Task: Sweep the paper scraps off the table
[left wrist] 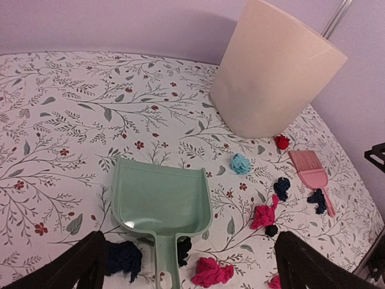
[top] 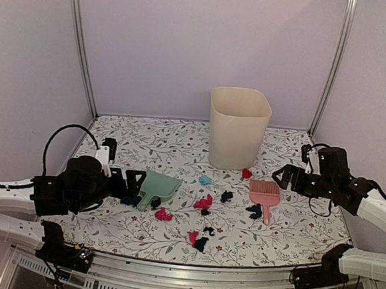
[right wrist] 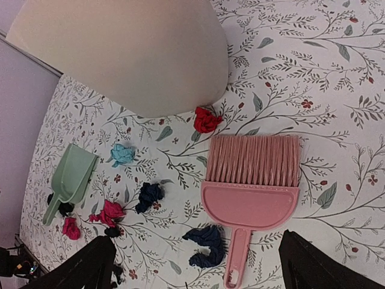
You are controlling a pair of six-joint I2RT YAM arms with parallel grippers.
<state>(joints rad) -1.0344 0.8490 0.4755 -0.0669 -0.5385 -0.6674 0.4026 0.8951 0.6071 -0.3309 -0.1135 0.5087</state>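
Lilac walls (top: 187, 44) close in a vine-printed surface (top: 153, 138), with a cream bin (top: 238, 128) standing at 12 o'clock. Scraps (top: 203, 203) lie scattered across the middle and toward 6 o'clock: pink, navy and black wads, a teal one (top: 205, 180), and a red one (top: 247, 173) just beside the bin's foot. A green dustpan (top: 157, 188) lies flat at 9 o'clock, its handle pointing at the left arm (top: 76, 182). The left jaws are wide apart and holding nothing, with that handle well below them. A pink brush (top: 265, 194) lies at 3 o'clock with its bristles toward the bin, and the right arm (top: 324, 178) hovers over it, its jaws also spread and empty. The grasps look risky. A navy wad (left wrist: 123, 257) and a black one (left wrist: 183, 250) flank the dustpan handle, so jaws closing there could pinch paper with the plastic or nudge the pan askew. Another navy wad (right wrist: 207, 244) touches the brush handle, with the same hazard. Light wads may also skid under a fast stroke and roll off the 6 o'clock edge, and the red one sits where the bin blocks a clean sweep.
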